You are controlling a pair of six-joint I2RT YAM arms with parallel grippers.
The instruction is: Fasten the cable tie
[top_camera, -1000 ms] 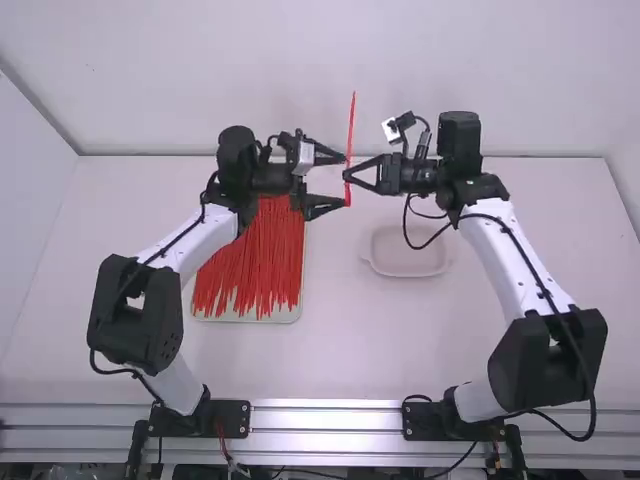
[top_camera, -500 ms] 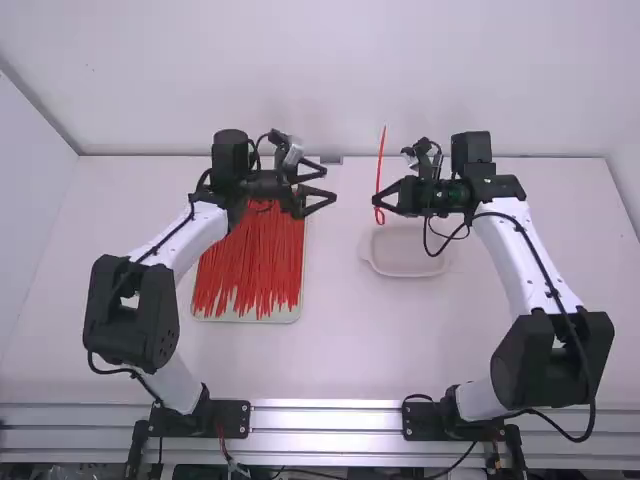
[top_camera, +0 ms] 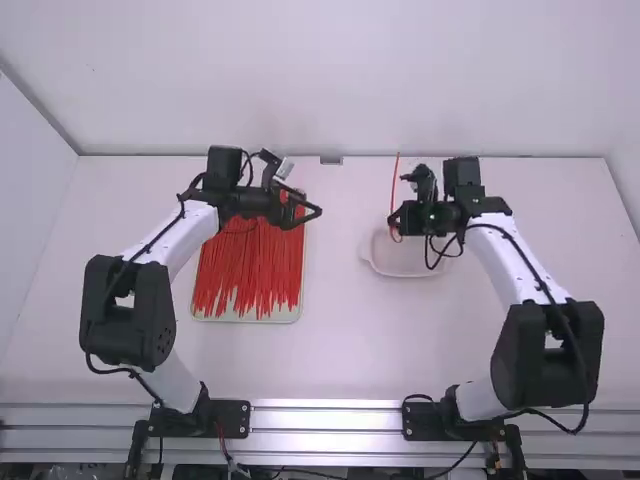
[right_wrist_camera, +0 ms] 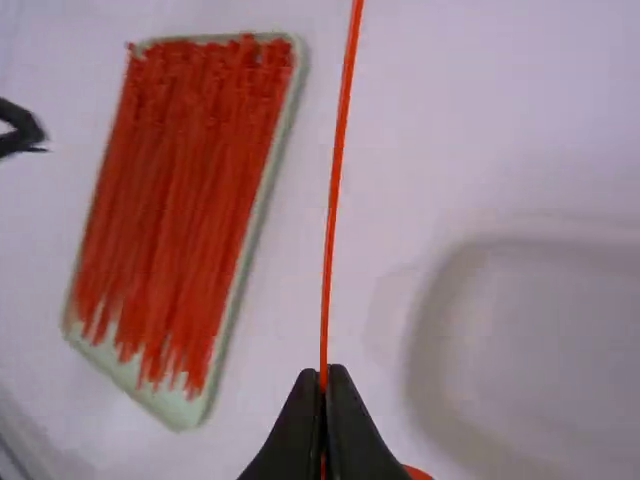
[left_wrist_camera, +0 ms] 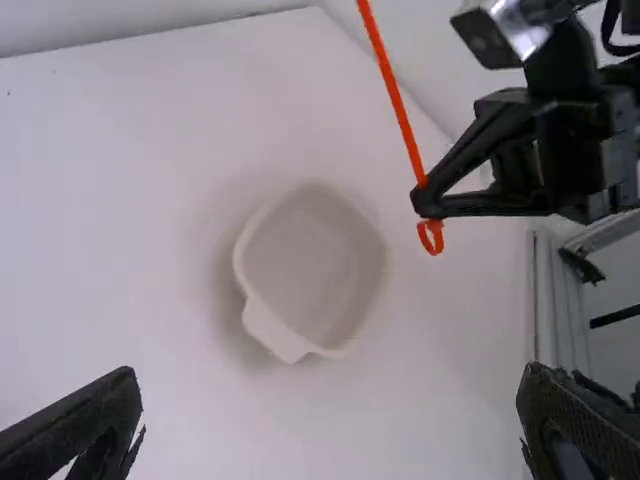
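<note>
The right claw (top_camera: 394, 216) is pinching a single red cable tie (top_camera: 396, 186), right of centre in the upper half of the high view. Its two fingers are pressing together on the strap low on its length. The tie is standing nearly upright, its long tail pointing toward the top of the frame. In the left wrist view a small closed loop (left_wrist_camera: 430, 237) is hanging just below the pinch point. The tie is hovering above the upper left rim of a shallow white bowl (top_camera: 408, 258), which is sitting on the white desk (top_camera: 450, 330), and it is not touching the bowl.

The left claw (top_camera: 300, 208) is hanging left of centre in the high view. Its fingers are spreading wide and gripping nothing. It is hovering over the upper right end of a pale green tray (top_camera: 296, 318) that is carrying a thick layer of loose red cable ties (top_camera: 250, 262), lying roughly lengthwise down the frame. The left claw is sitting well apart from the held tie, with bare desk showing between them.

In the right wrist view the tray is lying at the left of the frame and the bowl at the lower right, with the held strap running up between them.
</note>
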